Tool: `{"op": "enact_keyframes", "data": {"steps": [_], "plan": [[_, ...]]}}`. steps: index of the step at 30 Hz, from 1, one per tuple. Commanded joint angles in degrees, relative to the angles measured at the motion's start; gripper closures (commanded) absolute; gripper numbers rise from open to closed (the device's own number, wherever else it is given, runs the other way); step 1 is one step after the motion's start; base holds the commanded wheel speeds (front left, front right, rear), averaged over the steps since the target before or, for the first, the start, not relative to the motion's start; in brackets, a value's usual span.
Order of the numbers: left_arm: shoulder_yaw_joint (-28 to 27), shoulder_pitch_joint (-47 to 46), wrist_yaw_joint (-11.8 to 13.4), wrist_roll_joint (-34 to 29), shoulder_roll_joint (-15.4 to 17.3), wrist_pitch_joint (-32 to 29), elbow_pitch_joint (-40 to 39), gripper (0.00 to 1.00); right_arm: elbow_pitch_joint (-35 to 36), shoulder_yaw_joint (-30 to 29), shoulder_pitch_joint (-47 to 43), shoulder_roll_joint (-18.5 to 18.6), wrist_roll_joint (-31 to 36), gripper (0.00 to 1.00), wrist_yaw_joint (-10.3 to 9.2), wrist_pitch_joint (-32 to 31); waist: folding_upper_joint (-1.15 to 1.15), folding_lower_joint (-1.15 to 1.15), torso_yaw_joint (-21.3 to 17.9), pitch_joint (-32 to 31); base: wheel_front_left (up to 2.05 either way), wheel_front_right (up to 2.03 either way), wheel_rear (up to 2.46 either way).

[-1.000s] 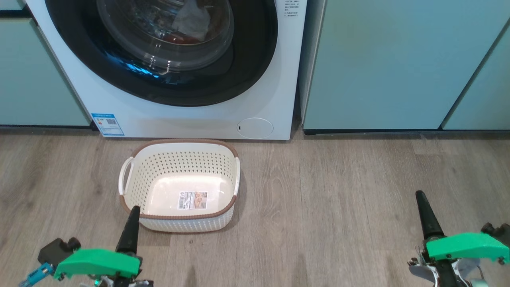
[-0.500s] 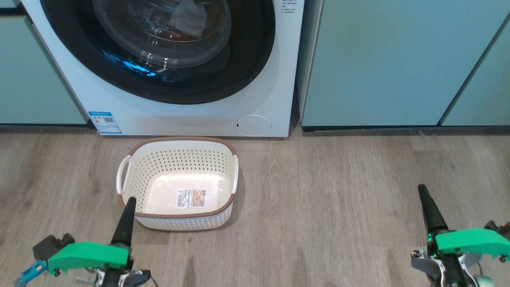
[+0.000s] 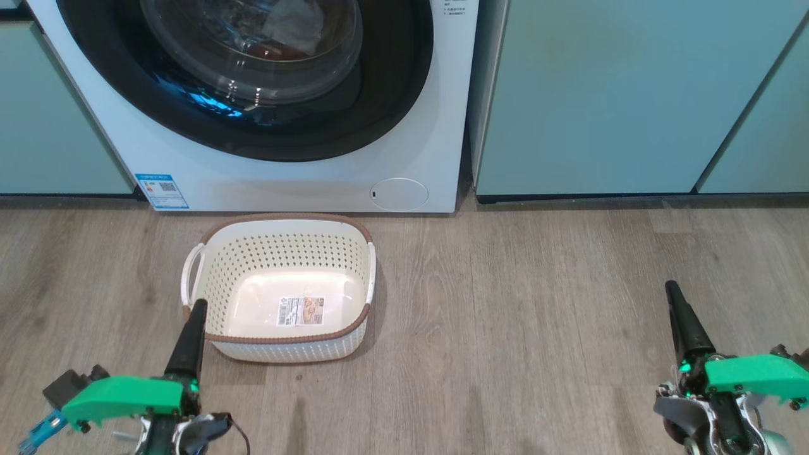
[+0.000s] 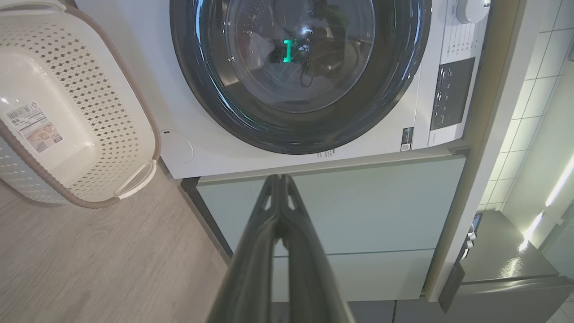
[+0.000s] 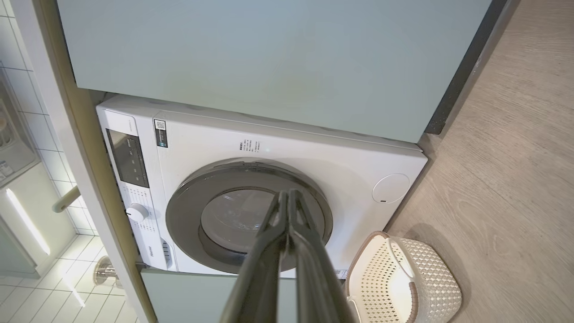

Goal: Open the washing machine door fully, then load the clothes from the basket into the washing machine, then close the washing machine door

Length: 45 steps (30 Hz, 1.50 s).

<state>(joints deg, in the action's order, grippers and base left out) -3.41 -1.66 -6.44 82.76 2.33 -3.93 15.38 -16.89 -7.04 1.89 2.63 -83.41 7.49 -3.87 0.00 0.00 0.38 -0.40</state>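
Note:
The white washing machine stands at the top of the head view, and its black-rimmed washing machine door lies flat against the front. Behind the glass bowl a strip of the red clothes shows. The cream basket sits on the floor just in front of the machine, holding nothing but its label sticker. My left gripper is shut and holds nothing, its tip beside the basket's near left corner. My right gripper is shut too, far to the right over bare floor. The left wrist view shows the door and basket beyond my pressed-together left gripper.
Pale teal cabinets flank the machine on the right and on the left. Grey wood floor stretches wide to the right of the basket. The right wrist view shows the door, the control knob and the basket.
The whole head picture has shifted a little up and left, so the camera has moved. Both grippers sit slightly higher in view, still shut. Basket and door are unchanged.

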Motion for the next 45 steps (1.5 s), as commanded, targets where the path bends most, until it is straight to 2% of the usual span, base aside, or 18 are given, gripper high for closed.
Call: {"op": "enact_keyframes", "data": {"steps": [1, 13, 45], "plan": [[-1.94, -3.23, -0.51, 1.84, 0.49, -0.6, -1.61, 1.0, 2.35, 0.85, 3.49, 0.23, -1.79, 1.0, 0.0, -0.66, 0.0, 0.0, -0.04, 0.07, 0.0, 0.0, 0.0], [-3.09, -4.53, -1.04, 9.42, 0.54, -2.55, -1.31, 1.0, 2.87, 0.52, 4.3, 0.25, -8.75, 1.0, 0.0, -2.62, 0.0, 0.0, -0.38, 0.58, 0.0, 0.0, 0.0], [-3.09, -4.53, -1.04, 9.42, 0.54, -2.55, -1.32, 1.0, 2.87, 0.52, 4.3, 0.25, -8.76, 1.0, 0.0, -2.61, 0.0, 0.0, -0.38, 0.58, 0.0, 0.0, 0.0]]}}
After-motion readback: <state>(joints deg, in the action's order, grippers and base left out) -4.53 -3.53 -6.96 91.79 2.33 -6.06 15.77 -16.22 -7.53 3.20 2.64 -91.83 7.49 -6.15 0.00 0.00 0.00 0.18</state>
